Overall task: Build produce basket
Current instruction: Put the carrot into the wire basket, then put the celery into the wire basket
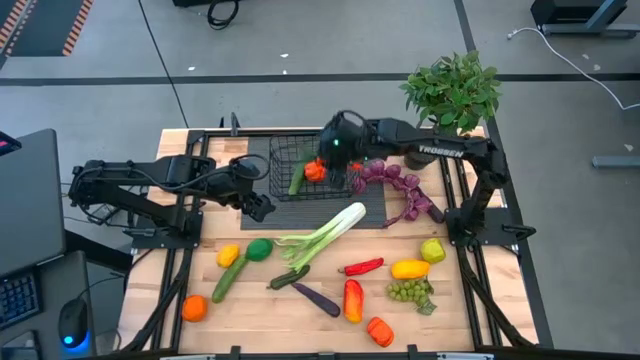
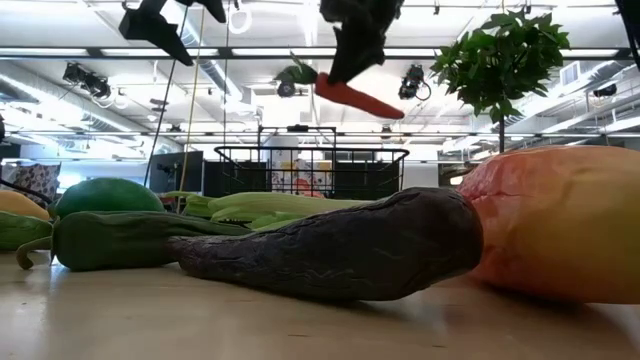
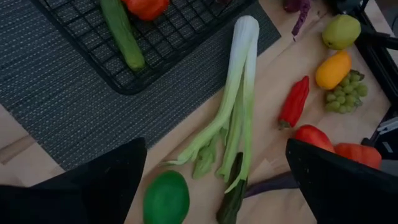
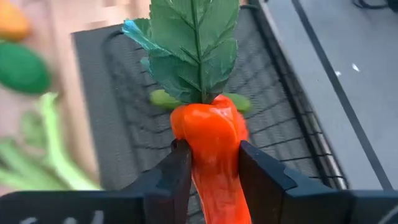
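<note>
The right tool (image 4: 208, 168) clenches the carrot (image 4: 211, 155) across its thick orange body just below the leaves, hanging above the basket (image 1: 300, 165). It looks like light, stiff, smooth plastic (likely to slip or swivel between narrow pads), so the thick shoulder is the sensible hold, not the floppy leaf top. Beneath it a cucumber (image 1: 297, 180) already lies in the basket. Farther off, the left tool (image 1: 258, 205) waits wide open over the desk (image 1: 460, 320) beside the basket, above the leek (image 3: 239, 106), with the other produce spread on the wood.
</note>
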Controlling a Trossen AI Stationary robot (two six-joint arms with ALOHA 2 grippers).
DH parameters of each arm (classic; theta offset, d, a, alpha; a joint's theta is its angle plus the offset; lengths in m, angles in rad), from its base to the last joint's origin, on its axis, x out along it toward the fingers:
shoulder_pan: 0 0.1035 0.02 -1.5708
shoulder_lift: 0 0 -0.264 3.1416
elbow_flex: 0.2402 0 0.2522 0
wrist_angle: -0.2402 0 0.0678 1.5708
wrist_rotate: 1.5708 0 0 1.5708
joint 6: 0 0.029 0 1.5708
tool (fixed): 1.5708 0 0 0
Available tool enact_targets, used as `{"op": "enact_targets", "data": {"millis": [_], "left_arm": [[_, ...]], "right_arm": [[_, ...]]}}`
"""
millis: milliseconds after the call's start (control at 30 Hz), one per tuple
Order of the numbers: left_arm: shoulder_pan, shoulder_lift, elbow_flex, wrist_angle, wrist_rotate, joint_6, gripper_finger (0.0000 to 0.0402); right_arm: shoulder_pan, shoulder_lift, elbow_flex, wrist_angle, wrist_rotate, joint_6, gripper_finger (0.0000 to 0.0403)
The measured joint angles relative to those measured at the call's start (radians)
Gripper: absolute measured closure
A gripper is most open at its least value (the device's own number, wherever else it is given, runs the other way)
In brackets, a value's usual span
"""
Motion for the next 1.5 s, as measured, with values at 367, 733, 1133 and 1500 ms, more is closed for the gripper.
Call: {"op": "enact_targets", "data": {"millis": [367,733,1133,1500], "left_arm": [[-0.004,0.000,0.000,-0.007,0.000,0.042,0.0010],[0.004,-0.001,0.000,-0.096,0.000,0.169,0.0010],[0.002,-0.006,0.000,-0.084,0.021,0.275,0.0010],[0.002,-0.010,0.001,-0.079,0.027,0.273,0.0010]], "right_arm": [[-0.104,0.000,-0.027,0.097,-0.113,0.036,0.0131],[0.023,-0.023,-0.027,-0.042,-0.215,0.073,0.0077],[0.173,0.000,-0.089,-0.008,-0.215,0.011,0.0060],[0.250,0.001,-0.292,0.117,-0.282,0.018,0.0007]]}}
